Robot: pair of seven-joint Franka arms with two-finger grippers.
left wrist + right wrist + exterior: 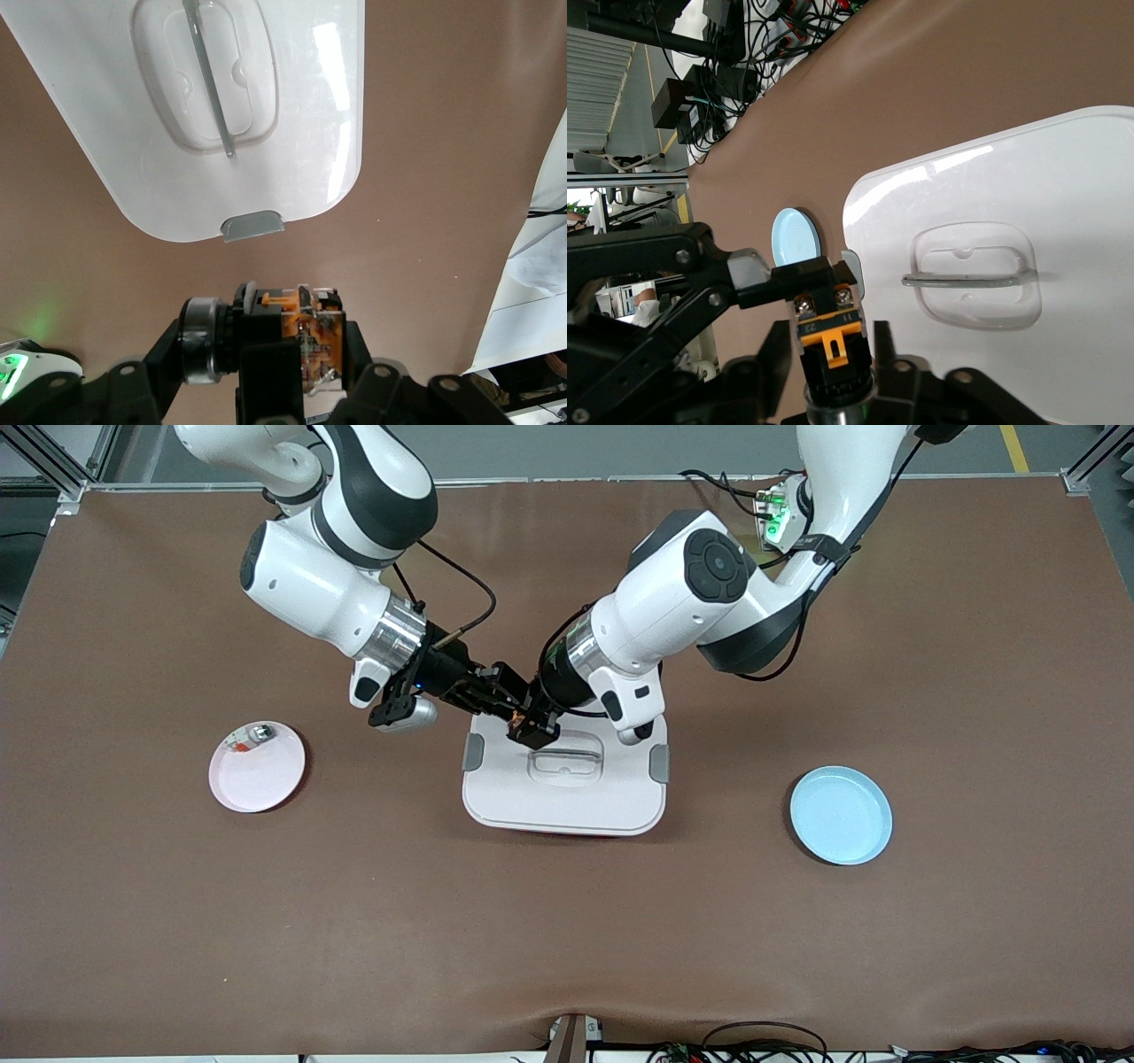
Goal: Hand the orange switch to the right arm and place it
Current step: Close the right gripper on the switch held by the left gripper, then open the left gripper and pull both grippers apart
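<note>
The pink plate [257,775] waits toward the right arm's end. Over the white lid [567,802], the right gripper [493,695] closes around the orange switch [516,715], which the left gripper [532,722] clamps. Handover underway; release and placing remain.

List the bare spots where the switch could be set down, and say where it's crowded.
Free: the blue plate, toward the left arm's end; the brown table between the white lidded box and the front camera; most of the pink plate, bar small parts at its rim. Crowded: over the box, where left gripper and right gripper meet on the orange switch.
</note>
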